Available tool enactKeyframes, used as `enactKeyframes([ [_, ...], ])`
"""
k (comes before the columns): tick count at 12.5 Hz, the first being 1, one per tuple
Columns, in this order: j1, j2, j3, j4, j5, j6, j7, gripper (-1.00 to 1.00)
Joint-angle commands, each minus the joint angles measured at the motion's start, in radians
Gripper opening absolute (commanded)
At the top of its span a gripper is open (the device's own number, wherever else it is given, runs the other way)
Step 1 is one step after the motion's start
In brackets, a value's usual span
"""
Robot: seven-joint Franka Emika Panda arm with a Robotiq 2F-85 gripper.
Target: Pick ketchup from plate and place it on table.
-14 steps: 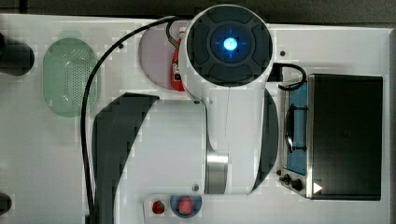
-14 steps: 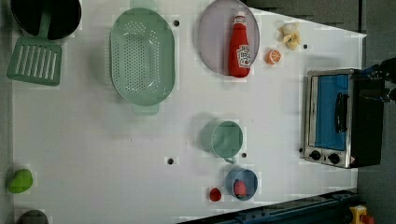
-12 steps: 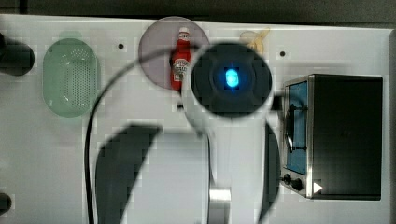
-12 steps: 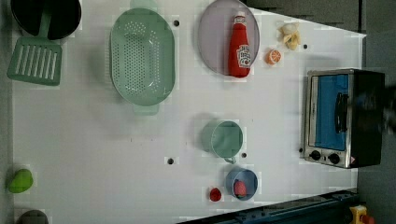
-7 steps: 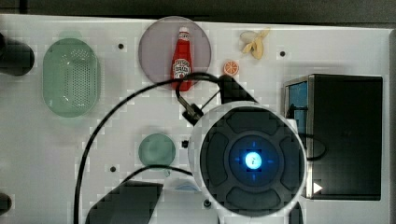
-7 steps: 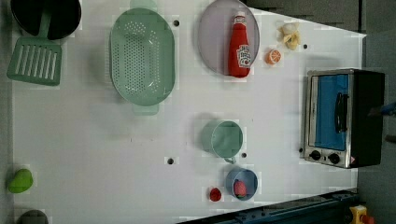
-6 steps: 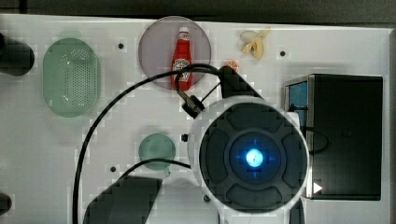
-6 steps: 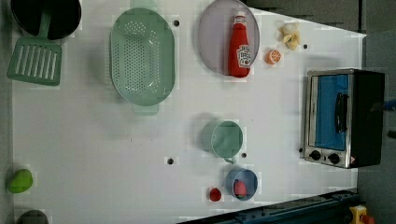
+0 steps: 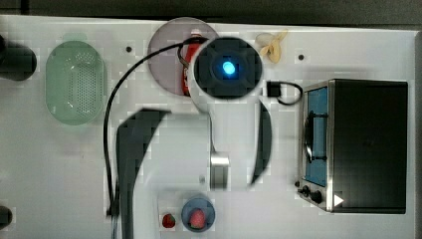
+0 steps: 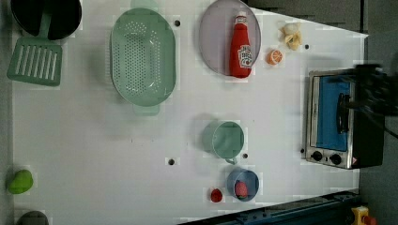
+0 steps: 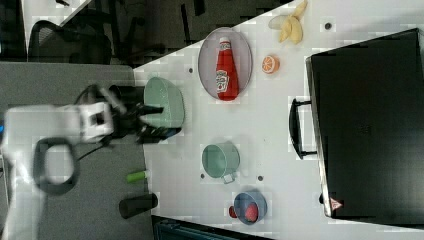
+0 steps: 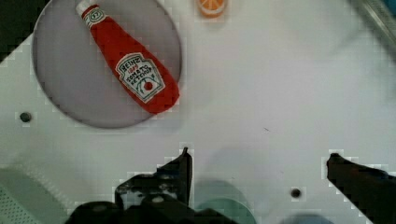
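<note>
Ketchup point(image 12: 128, 65) lies flat on the plate point(image 12: 60, 74), base at the rim nearest the fingers point(image 12: 184, 170), cap toward the far rim. Gripper point(image 12: 257, 175) is spread wide and empty, hanging over bare desk point(image 12: 280, 93) short of the plate, not yet above the bottle.

Wrist view: bottle's long axis runs diagonally, not squared to the line between the fingers. Judgement: the hand needs to travel toward the plate and turn so the fingers close across the bottle's width.

Surface: plate is flat with only a low lip, so the bottle should lift free cleanly.

Room: in the left view, orange slice point(image 10: 274, 57) sits just beside the plate; basket point(image 10: 143, 58) on the other side. Open desk between plate and cup point(image 10: 225, 139) looks adequate for set-down.
</note>
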State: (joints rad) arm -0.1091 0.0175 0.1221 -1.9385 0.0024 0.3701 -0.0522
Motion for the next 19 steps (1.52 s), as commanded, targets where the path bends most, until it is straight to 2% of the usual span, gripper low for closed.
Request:
enactKeyframes([
  [1, 0.019, 0.082, 0.017, -0.017, 0.010, 0.099, 0.035, 1.00],
  [4, 0.031, 0.209, 0.024, -0.014, 0.010, 0.228, -0.056, 1.00],
  [7, 0.034, 0.332, 0.026, 0.009, 0.009, 0.336, -0.262, 1.00],
  [12, 0.039, 0.521, 0.026, 0.150, 0.008, 0.380, -0.614, 1.00],
  [16, 0.049, 0.648, 0.026, 0.275, -0.001, 0.381, -0.694, 1.00],
  [19, 0.061, 0.730, 0.026, 0.339, -0.048, 0.395, -0.694, 1.00],
])
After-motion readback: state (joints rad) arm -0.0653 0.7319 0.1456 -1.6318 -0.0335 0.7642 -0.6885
